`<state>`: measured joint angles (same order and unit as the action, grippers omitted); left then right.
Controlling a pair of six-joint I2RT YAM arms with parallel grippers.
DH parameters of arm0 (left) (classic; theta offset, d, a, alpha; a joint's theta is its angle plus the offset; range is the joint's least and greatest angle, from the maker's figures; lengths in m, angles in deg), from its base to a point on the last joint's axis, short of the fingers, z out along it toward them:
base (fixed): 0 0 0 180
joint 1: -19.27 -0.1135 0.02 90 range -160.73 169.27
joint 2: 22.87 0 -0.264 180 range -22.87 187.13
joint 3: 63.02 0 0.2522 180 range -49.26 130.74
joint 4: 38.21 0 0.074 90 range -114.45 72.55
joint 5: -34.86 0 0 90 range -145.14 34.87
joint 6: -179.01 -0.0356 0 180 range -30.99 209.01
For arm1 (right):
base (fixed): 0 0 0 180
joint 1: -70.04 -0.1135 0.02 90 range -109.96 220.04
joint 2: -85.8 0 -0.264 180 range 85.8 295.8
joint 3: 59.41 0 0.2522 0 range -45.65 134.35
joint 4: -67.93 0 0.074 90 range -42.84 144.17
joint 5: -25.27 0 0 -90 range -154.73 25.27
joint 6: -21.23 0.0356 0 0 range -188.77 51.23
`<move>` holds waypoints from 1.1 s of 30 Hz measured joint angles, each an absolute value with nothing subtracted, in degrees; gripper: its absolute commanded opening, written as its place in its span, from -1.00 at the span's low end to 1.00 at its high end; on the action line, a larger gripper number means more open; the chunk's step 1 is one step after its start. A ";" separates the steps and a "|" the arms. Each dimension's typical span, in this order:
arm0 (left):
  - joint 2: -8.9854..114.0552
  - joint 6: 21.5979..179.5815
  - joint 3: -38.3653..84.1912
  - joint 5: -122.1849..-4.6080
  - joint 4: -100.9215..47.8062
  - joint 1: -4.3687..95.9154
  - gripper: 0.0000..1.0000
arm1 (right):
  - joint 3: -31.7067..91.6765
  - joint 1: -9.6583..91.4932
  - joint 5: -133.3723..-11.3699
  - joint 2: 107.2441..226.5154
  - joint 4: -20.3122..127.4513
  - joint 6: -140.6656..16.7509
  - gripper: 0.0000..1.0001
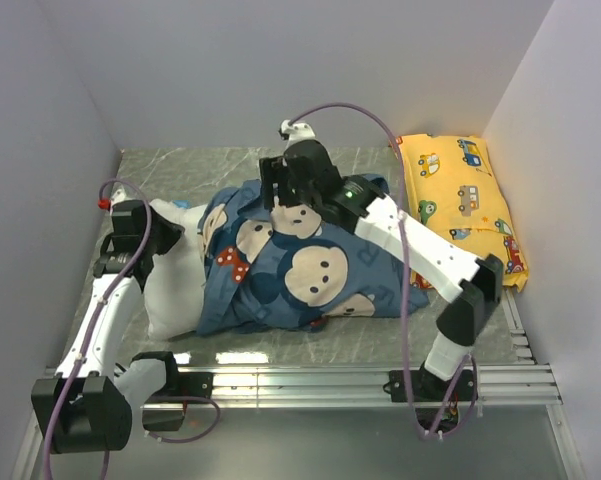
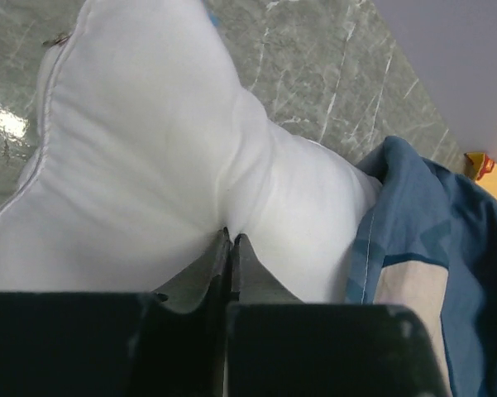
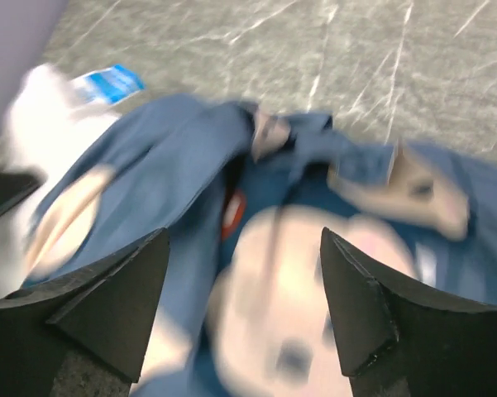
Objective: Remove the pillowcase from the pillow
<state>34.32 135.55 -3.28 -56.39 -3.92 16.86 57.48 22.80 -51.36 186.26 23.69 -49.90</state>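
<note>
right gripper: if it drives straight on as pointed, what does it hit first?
The pillowcase: the right gripper stands open, aimed down at its bunched blue fabric. How near is unclear; that view is blurred.

Top view: even, diffuse light from above. Soft shadows lie under both arms on the table (image 1: 230, 170), and the near rail (image 1: 320, 380) gleams.

Left wrist view: sharp. The pillow (image 2: 149, 149) is bright, close to washed out, with one white glare patch on the tabletop at far left. The left gripper (image 2: 230, 241) is dark and underexposed.

Right wrist view: heavy motion blur smears the pillowcase (image 3: 174, 165). The right gripper (image 3: 244, 240) has crisp edges against it.
</note>
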 measured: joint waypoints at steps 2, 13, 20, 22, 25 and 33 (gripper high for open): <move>35.28 135.95 -4.00 -56.39 -5.14 16.84 -0.99 | 54.71 21.07 -51.45 182.75 23.90 -49.70 0.72; 37.36 136.52 -4.31 -56.37 -7.29 16.84 -0.99 | 56.13 1.47 -46.49 191.05 24.84 -48.26 0.65; 39.63 136.43 -4.26 -56.33 -8.05 16.84 -1.00 | 53.35 2.28 -39.93 196.78 21.78 -47.47 -0.81; 40.46 136.28 -4.00 -56.39 -8.31 16.84 -0.99 | 48.11 3.28 -39.67 192.62 23.58 -46.40 -0.93; 41.66 135.88 -2.86 -57.33 -8.27 16.29 -0.99 | 40.33 6.45 -39.39 184.34 25.70 -45.48 -1.00; 44.63 133.35 2.07 -63.87 -4.97 9.73 -0.99 | 18.75 24.00 -41.84 164.04 32.82 -42.31 -1.00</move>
<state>44.63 133.35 2.07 -63.87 -4.97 9.73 18.75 24.00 -41.83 164.04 32.82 -42.31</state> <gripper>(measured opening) 0.014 0.049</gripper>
